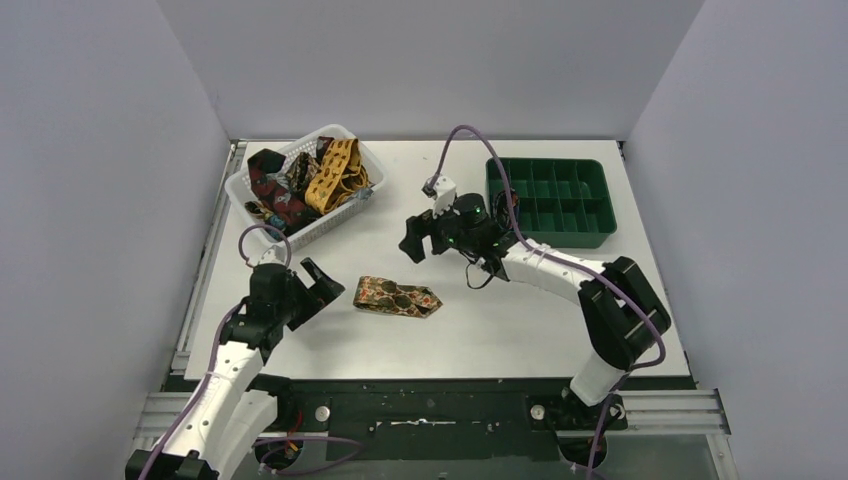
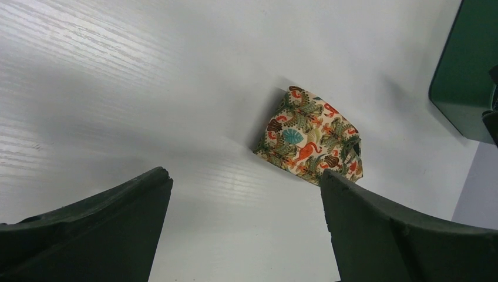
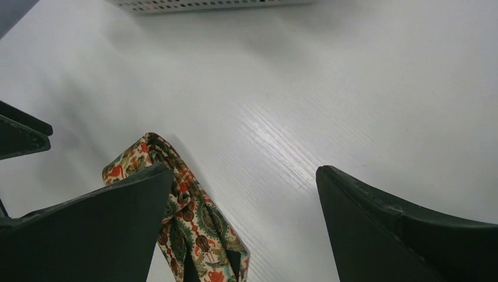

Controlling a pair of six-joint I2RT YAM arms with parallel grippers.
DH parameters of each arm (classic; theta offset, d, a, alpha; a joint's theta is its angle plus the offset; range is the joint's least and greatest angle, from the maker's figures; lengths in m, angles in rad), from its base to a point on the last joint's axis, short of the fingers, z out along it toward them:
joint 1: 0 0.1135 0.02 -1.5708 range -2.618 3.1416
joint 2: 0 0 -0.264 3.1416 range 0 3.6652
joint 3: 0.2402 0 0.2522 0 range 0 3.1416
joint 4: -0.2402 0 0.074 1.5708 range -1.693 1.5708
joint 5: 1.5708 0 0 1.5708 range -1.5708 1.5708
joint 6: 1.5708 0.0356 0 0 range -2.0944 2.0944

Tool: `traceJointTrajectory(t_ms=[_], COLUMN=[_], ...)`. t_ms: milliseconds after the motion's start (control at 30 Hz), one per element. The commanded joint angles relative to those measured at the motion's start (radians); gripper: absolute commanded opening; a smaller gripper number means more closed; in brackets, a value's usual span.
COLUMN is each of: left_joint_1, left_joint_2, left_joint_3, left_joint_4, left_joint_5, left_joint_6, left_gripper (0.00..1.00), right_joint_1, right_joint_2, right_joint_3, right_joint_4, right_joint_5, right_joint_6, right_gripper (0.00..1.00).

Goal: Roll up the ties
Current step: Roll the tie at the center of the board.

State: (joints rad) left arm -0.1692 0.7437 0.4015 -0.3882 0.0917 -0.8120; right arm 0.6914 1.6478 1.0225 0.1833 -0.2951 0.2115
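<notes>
From the top view, one brown-orange tie (image 1: 397,296) lies flattened and folded on the worktop (image 1: 500,330), between the two arms. Its long axis runs left to right, its right end slightly nearer the arm bases. The left claw (image 1: 318,285) sits just beside the tie's left end, jaws spread wide and holding nothing. The right claw (image 1: 420,240) hangs on the far side of the tie's right half, also wide and empty, with a clear gap to the cloth. I judge the left arm the nearer one. More ties (image 1: 300,180) are heaped in the white basket (image 1: 262,215) at the far left, and a green tray (image 1: 595,235) stands at the far right.

In the left wrist view, the tie (image 2: 308,144) lies ahead of the left claw (image 2: 244,182), offset toward the right finger and touching neither finger.

In the right wrist view, the tie (image 3: 202,226) lies low and to the left, partly hidden behind the left finger of the right claw (image 3: 244,176). Bare worktop shows between the fingers. To roll it I would have to start from one end of that axis.
</notes>
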Motion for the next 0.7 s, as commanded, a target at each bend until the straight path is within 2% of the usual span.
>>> traceJointTrajectory(t_ms=[0, 100, 200, 400, 667], left_joint_1=[0.023, 0.038, 0.057, 0.071, 0.074], left_joint_2=[0.003, 0.000, -0.006, -0.008, -0.018], left_joint_3=[-0.006, -0.011, -0.017, -0.021, -0.031], left_joint_4=[0.066, 0.063, 0.067, 0.076, 0.093], left_joint_5=[0.052, 0.060, 0.070, 0.089, 0.107], left_joint_6=[-0.009, -0.011, -0.017, -0.017, -0.018], left_gripper=[0.97, 0.97, 0.97, 0.97, 0.97], right_joint_1=[0.075, 0.165, 0.217, 0.261, 0.263], right_joint_2=[0.043, 0.069, 0.089, 0.142, 0.244], right_joint_3=[0.024, 0.028, 0.029, 0.041, 0.125], right_joint_4=[0.088, 0.074, 0.076, 0.066, 0.017], right_joint_5=[-0.198, -0.211, -0.212, -0.188, -0.154], right_joint_6=[-0.163, -0.350, -0.446, -0.543, -0.584], right_gripper=[1.00, 1.00, 1.00, 1.00, 1.00])
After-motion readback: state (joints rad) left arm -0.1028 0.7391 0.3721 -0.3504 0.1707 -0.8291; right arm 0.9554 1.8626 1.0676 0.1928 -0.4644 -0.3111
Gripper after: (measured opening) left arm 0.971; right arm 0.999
